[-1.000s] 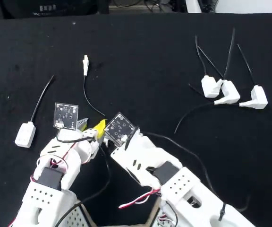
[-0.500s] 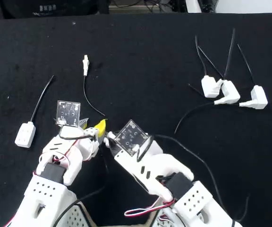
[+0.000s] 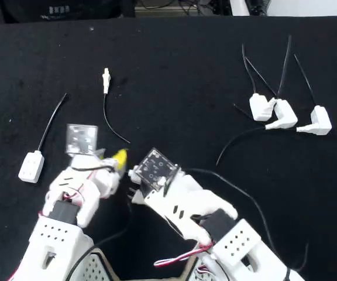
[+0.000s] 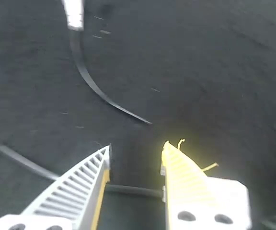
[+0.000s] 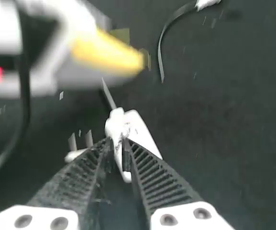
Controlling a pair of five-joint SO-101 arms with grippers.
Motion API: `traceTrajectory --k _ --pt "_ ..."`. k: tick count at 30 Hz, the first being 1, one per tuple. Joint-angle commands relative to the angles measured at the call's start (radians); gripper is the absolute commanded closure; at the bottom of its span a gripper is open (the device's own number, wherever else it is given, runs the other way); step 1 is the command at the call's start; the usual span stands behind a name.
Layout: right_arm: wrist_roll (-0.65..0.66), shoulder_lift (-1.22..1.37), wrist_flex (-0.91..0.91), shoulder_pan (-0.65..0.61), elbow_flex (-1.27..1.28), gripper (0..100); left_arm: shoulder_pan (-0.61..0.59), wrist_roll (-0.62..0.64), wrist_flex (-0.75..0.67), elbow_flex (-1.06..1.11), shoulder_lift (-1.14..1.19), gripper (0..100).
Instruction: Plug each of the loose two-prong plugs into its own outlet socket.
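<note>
1. Two-prong plug (image 5: 128, 125), white. It is clamped between the dark ribbed fingers of the right gripper (image 5: 118, 143), which are closed on its body. Two prongs stick out to one side. In the high view it sits at the tip of the right arm, near the front middle of the table and close beside the left arm's yellow finger.
2. Left gripper (image 4: 136, 149). Its fingers stand apart with nothing between the tips. One finger is white and the other yellow. A black lead crosses the gap lower down, near the finger bases.
3. Slim white connector (image 3: 105, 81) on a curved black lead. It lies ahead of the left gripper, well apart from it.
4. White rectangular block (image 3: 31, 166) on a black lead. It lies flat just left of the left arm. Whether it is a plug or a socket cannot be told.
5. Cluster of three white angled fittings (image 3: 284, 114), on the far right of the table. Two of them touch and the third lies just beside them. Their black leads run toward the far edge.
6. Black table (image 3: 186, 58), which bears the connector, the block and the three fittings.
</note>
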Motion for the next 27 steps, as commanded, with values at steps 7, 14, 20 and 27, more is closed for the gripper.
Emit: traceTrajectory --k 7,14,20,27 --pt "0.011 0.332 0.084 -0.209 -0.150 85.5 -0.509 0.376 -0.020 -0.116 0.000 82" --pt "0.069 0.621 -0.071 -0.229 -0.191 85.5 -0.585 0.411 -0.018 -0.127 0.000 82" --pt "0.084 0.776 -0.098 -0.227 -0.280 85.5 -0.585 0.411 -0.018 -0.130 0.000 82" --pt "0.164 0.891 -0.117 -0.163 -0.357 92.0 -0.581 0.411 -0.018 -0.130 0.000 82"
